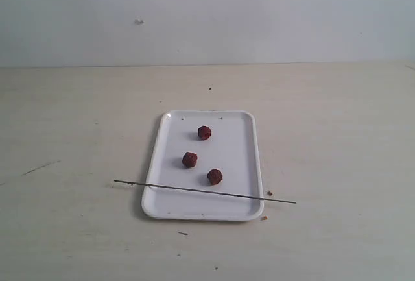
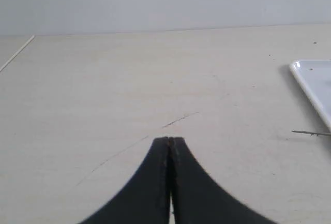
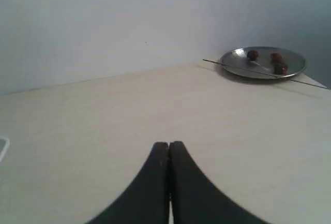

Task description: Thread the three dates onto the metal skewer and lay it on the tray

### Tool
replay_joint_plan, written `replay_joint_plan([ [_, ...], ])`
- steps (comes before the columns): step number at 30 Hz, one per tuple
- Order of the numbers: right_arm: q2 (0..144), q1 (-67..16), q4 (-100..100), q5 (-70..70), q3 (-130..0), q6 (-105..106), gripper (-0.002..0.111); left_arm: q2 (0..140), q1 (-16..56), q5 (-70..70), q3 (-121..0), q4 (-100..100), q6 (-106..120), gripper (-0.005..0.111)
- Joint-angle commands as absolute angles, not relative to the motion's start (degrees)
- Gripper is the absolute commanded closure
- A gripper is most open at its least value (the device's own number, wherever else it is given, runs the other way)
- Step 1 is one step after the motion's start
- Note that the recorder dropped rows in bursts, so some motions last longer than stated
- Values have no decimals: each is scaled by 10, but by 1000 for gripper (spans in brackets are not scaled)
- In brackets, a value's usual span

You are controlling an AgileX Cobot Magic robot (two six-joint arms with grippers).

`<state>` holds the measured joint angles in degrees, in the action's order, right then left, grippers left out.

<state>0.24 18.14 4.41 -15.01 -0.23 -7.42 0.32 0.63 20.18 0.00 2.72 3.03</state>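
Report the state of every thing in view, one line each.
tray, flat on the table.
three dates, loose on the tray, apart, none threaded.
metal skewer, bare, lying across the tray's near end, both tips overhanging.
left gripper, shut, empty.
right gripper, shut, empty.

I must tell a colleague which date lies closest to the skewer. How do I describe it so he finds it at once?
On the table, a white tray has a thin metal skewer lying across its near end. Of the three dark red dates on it, take the date nearest the skewer: it is furthest right, the other two lying further back.
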Motion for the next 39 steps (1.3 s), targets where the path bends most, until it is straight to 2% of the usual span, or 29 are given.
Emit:
replay_joint_plan([
  [1, 0, 185, 44, -65, 0, -76, 108, 0, 5, 201, 0, 27, 30, 107],
  [6, 0, 185, 44, 78, 0, -128, 108, 0, 5, 201, 0, 27, 30, 107],
  [10, 0, 185, 44, 167, 0, -394, 108, 0, 5, 201, 0, 27, 30, 107],
  [14, 14, 185, 56, 168, -35, -488, 108, 0, 5, 201, 0, 27, 30, 107],
  [18, 148, 185, 190, 159, -152, -488, 108, 0, 5, 201, 0, 27, 30, 107],
  [22, 323, 167, 403, 106, -255, -605, 108, 0, 5, 201, 0, 27, 30, 107],
  [26, 485, 141, 568, 0, -345, -628, 108, 0, 5, 201, 0, 27, 30, 107],
  [28, 559, 127, 580, -47, -385, -579, 108, 0, 5, 201, 0, 27, 30, 107],
  [34, 746, 43, 541, -210, -470, -220, 108, 0, 5, 201, 0, 27, 30, 107],
  [37, 831, -5, 440, -264, -505, 26, 108, 0, 5, 201, 0, 27, 30, 107],
  [39, 889, -47, 277, -289, -532, 253, 108, 0, 5, 201, 0, 27, 30, 107],
])
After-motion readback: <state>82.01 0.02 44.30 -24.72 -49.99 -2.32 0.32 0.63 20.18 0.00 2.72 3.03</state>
